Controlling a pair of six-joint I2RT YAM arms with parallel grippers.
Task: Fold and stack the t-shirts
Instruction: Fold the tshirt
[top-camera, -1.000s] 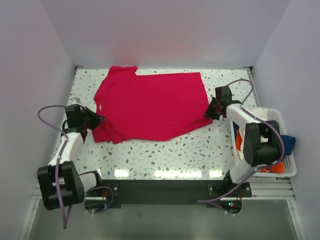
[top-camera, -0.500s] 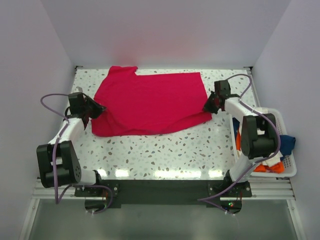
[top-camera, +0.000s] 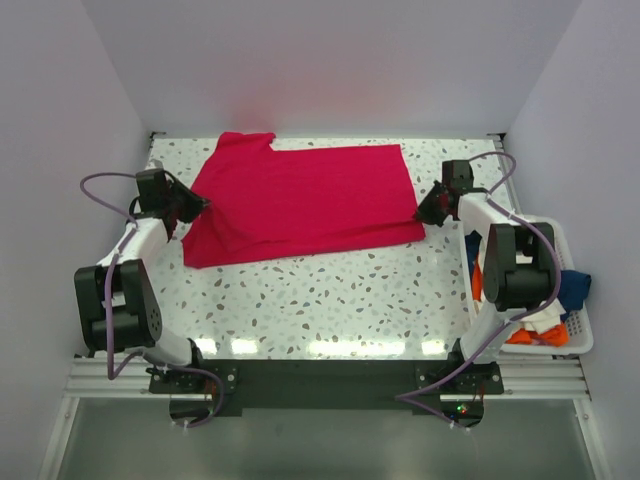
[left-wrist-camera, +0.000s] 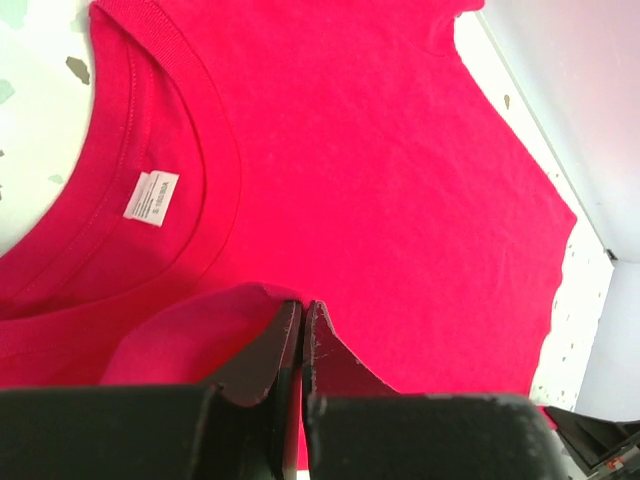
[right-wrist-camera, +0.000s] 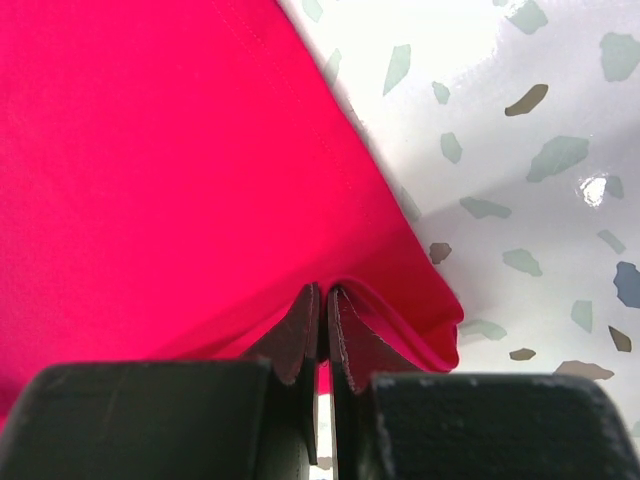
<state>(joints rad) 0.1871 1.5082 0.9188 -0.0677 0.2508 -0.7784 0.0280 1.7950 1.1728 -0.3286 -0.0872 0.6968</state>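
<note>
**Q:** Where is the red t-shirt (top-camera: 300, 200)?
**A:** It is spread on the far half of the speckled table (top-camera: 350, 295). The collar end is toward the left arm and the hem end toward the right arm. One sleeve points at the back wall.

**Q:** And the left gripper (left-wrist-camera: 303, 312)?
**A:** The fingers are pressed together, with a raised fold of red cloth caught between the tips. It sits at the shirt's left edge, beside the collar (left-wrist-camera: 215, 170). The white neck label (left-wrist-camera: 150, 198) lies inside the collar, apart from the tips.

**Q:** The right gripper (right-wrist-camera: 325, 295)?
**A:** It is also clamped on red cloth. It pinches a doubled edge at the shirt's near right corner. Bare table shows just beside the corner on the right.

**Q:** How do the two claws lie relative to the shirt?
**A:** One is at each end, with the whole body of the shirt between them.

**Q:** Anything else noted?
**A:** A white slatted basket (top-camera: 565, 349) sits off the table's right edge, beside the right arm. It holds bundled cloth (top-camera: 576, 286) in orange, dark blue and white, well apart from the red shirt.
</note>
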